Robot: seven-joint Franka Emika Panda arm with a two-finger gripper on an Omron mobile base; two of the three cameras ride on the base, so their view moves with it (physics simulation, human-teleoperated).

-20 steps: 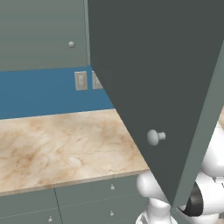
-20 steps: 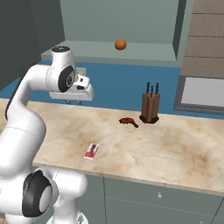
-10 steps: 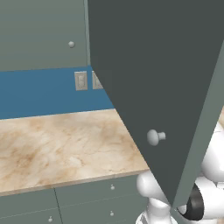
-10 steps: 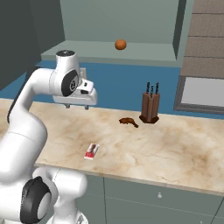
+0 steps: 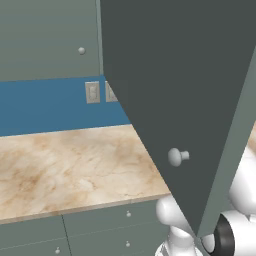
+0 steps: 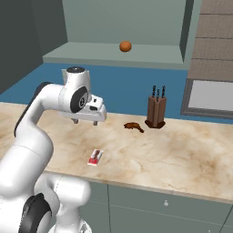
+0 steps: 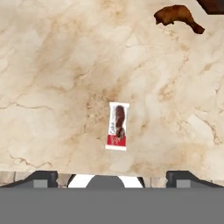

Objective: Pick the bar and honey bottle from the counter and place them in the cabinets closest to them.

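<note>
On the beige marbled tabletop [image 6: 191,159] the bar [image 7: 117,126] lies flat near the front edge, directly below my fingers [image 6: 85,121], which are spread apart and empty, its long axis running across their closing line.

The bar [image 7: 117,126] on the counter [image 7: 52,65] has white script on its red-and-white wrapper. It is too small and blurred to read.
</note>
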